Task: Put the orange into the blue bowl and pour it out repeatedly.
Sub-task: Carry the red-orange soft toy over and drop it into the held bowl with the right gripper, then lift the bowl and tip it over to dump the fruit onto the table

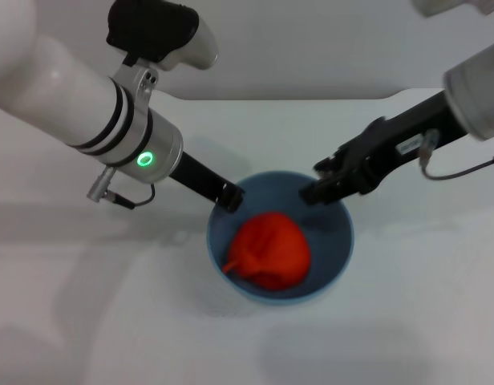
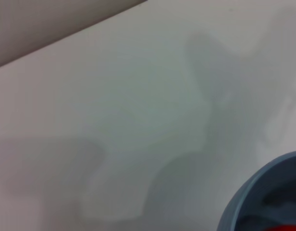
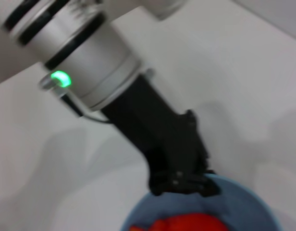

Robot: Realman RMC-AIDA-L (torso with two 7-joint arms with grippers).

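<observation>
The bright red-orange lumpy orange [image 1: 269, 250] already lies in the glossy light-blue round bowl [image 1: 335, 257], left gripper [image 1: 230, 196] pinching its far-left rim, right gripper [image 1: 321, 186] hovering spread; pouring remains.
</observation>
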